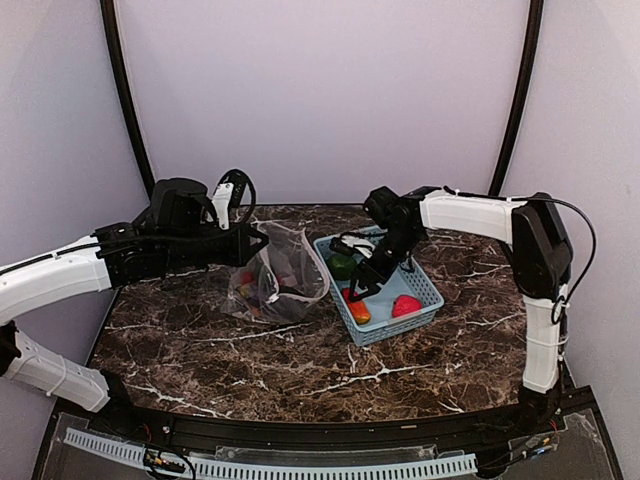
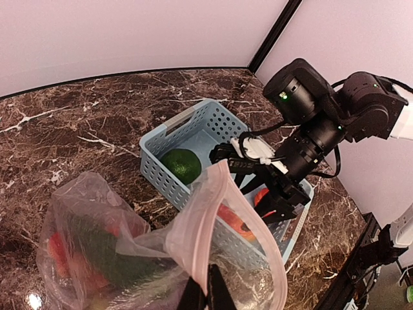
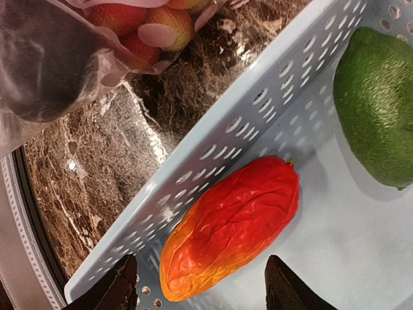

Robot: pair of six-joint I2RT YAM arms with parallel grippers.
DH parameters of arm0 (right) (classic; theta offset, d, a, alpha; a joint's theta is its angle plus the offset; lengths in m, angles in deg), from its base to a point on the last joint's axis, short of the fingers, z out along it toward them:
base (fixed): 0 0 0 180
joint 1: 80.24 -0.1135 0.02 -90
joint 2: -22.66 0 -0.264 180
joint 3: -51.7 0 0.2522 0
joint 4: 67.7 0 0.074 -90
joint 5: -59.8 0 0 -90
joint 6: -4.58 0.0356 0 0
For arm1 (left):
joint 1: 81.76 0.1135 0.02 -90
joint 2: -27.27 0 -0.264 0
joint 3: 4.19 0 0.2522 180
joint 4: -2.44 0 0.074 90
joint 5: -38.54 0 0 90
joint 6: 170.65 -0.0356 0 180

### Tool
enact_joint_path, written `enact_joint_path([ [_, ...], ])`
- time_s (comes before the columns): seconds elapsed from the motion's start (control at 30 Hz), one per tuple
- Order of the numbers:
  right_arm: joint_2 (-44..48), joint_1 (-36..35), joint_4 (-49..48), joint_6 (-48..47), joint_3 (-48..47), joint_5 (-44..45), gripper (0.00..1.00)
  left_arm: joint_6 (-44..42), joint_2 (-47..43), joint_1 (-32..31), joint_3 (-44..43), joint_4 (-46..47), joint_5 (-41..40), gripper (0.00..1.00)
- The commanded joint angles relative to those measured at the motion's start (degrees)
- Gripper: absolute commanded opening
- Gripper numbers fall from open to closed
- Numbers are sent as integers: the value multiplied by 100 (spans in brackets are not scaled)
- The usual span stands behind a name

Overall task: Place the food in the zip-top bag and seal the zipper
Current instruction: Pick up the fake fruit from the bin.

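Left arm comes in low from the left, forearm about level, left gripper (image 1: 262,243) at the top of the zip-top bag (image 1: 285,275). In the left wrist view we see its jaws pinched tight on the bag's mouth edge, holding the film up by the zipper (image 2: 248,223), a pinkish strip that curves away from the fingers. The bag sags onto the marble table (image 1: 250,350) just left of the blue basket (image 1: 385,330), mouth gaping toward it. It holds red-yellow balls (image 3: 148,26) and a dark item we can't identify. Right arm stands up from its base on the right, elbow high, forearm running left, wrist bent down into the basket. Right gripper (image 1: 358,290) is spread wide with nothing held, one finger on either side of the orange mango (image 3: 232,223), tips near its yellow end and not touching it. Mango lies along the basket's left wall. A green fruit (image 3: 377,110) sits beyond it, a red piece (image 1: 406,306) at the other end.
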Motion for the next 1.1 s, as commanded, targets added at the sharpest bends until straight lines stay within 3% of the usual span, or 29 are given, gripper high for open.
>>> enact_joint_path([
  [0.0,-344,-51,79,324,-9,-141,66,10,3,27,-22,-85,4,1],
  [0.27,-720,-64,120,498,-134,105,66,66,-21,27,19,-103,-40,1],
  [0.53,-560,6,105,541,-69,317,52,122,54,27,51,-6,21,1],
  [0.87,726,379,29,271,158,318,44,155,159,27,65,153,-12,1],
  [1.07,1652,403,4,-113,5,-759,42,219,291,27,102,292,-31,1],
])
